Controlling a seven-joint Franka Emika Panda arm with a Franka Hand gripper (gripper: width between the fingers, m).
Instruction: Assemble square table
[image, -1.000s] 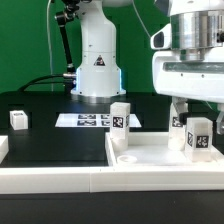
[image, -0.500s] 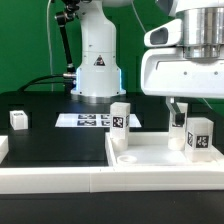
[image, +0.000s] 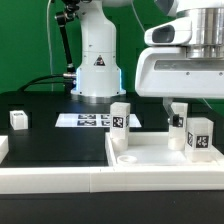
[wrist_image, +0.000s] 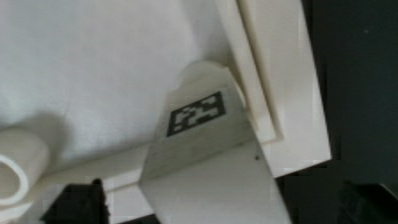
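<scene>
Hidden parts: the gripper (image: 178, 104) is cropped by the exterior view's right edge, and only its fingertips (wrist_image: 80, 203) are seen in the wrist view. The jaws are spread, with the tagged leg (wrist_image: 205, 150) standing between them untouched, on the tabletop (image: 150, 158) beside its rim. Four legs are counted: this one, half hidden, the corner leg (image: 120, 117) and the outer leg (image: 200, 135) on the tabletop, and the lone leg (image: 18, 119) on the black counter (image: 50, 140).

Tagged legs (image: 199, 135) apparently upright on tabletop (image: 150, 152)
</scene>
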